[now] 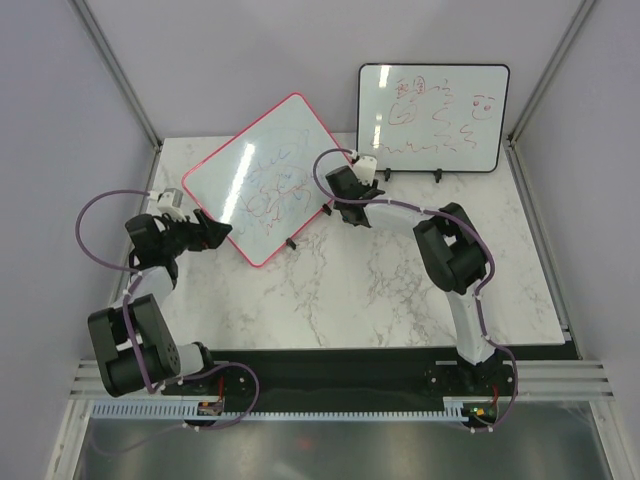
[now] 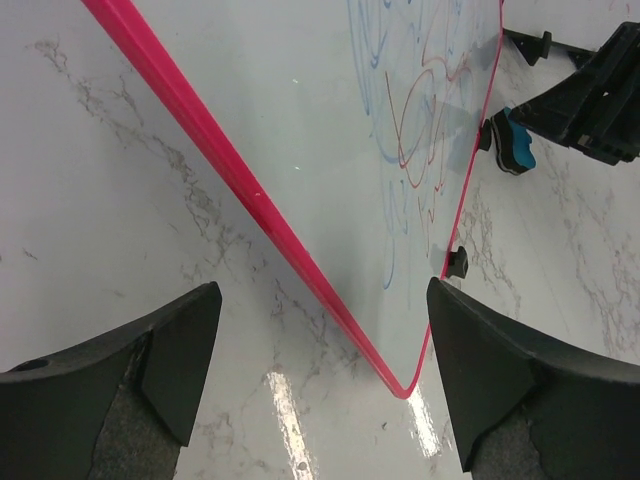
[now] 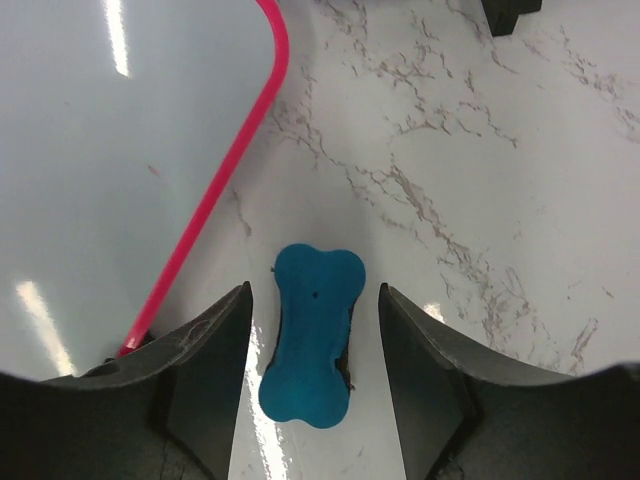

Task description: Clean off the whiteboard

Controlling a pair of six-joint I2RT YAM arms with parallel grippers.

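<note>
Blue eraser (image 3: 310,345) sits inside the spread right claw (image 3: 312,300), beside the whiteboard (image 3: 120,150).

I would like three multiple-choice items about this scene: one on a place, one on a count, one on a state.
1. Where does the blue bone-shaped eraser lie?
A) inside a box
B) on the floor
C) on the white marble table, between the fingers of the right end effector

2. How many whiteboards are in view?
A) one
B) two
C) three

3. How is the surface of the pink-framed rectangular whiteboard?
A) scribbled blue and red
B) wiped clean
C) covered by a cloth

Answers:
1 C: the right wrist view shows it between the open fingers, beside the pink frame.
2 B: the pink-framed one and the black-framed whiteboard behind it.
3 A: blue and red lines cross its middle.
</note>
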